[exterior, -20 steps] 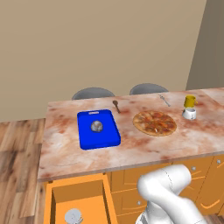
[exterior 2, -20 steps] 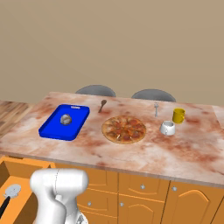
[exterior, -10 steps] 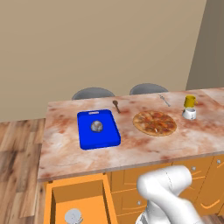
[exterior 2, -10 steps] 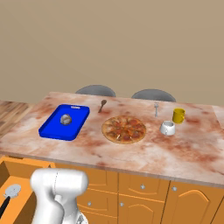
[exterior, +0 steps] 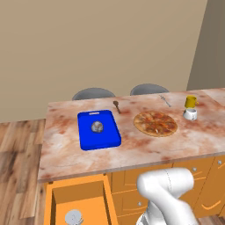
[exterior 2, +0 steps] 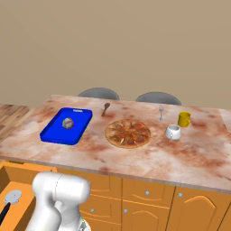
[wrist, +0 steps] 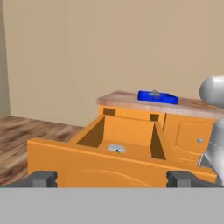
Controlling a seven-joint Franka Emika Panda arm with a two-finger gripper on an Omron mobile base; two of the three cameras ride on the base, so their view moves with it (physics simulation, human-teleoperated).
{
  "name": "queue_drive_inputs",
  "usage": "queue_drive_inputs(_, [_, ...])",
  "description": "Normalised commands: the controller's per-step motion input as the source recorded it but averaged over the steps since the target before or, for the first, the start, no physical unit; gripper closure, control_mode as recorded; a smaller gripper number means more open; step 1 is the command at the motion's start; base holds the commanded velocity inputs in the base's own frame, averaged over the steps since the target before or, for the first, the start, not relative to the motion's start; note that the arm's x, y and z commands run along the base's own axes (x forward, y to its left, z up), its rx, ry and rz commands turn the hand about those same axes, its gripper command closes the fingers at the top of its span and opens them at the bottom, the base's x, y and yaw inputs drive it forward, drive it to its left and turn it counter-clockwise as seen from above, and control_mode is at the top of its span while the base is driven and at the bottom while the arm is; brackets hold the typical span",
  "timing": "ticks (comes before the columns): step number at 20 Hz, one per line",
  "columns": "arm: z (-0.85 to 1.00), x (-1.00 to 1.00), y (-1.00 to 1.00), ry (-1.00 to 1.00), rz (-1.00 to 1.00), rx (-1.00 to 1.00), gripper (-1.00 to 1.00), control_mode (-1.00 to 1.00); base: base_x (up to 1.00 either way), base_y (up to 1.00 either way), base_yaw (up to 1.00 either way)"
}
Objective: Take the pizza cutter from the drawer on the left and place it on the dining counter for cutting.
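The pizza cutter (exterior 2: 10, 200) is seen lying flat on the floor of the drawer (exterior: 55, 197), which is pulled out below the left end of the table (exterior: 61, 158). In the right base view its round silver wheel points toward the table and its black handle runs back toward the drawer front, so the long axis follows the pull direction of the drawer. In the hand view the wheel (wrist: 116, 148) is found ahead of the gripper (wrist: 113, 178), beyond the drawer front and lower, near the middle between the side walls. The jaws are spread wide and nothing is held. It is judged that the coming move must go forward over the front and down.
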Motion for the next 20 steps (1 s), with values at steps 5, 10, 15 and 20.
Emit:
queue_drive_inputs(5, [0.76, -0.08, -0.07, -0.01, 0.0, 0.0, -1.0, -1.0, 0.0, 0.0, 0.0])
queue_drive_inputs(10, [0.72, 0.0, -0.15, 0.0, 0.0, 0.0, -1.0, -1.0, 0.0, 0.0, 0.0])
queue_drive_inputs(15, [0.7, 0.05, -0.25, -0.03, 0.0, 0.0, -1.0, -1.0, 0.0, 0.0, 0.0])
queue_drive_inputs(20, [0.62, 0.46, -0.28, 0.01, -0.01, 0.0, -1.0, -1.0, 0.0, 0.0, 0.0])
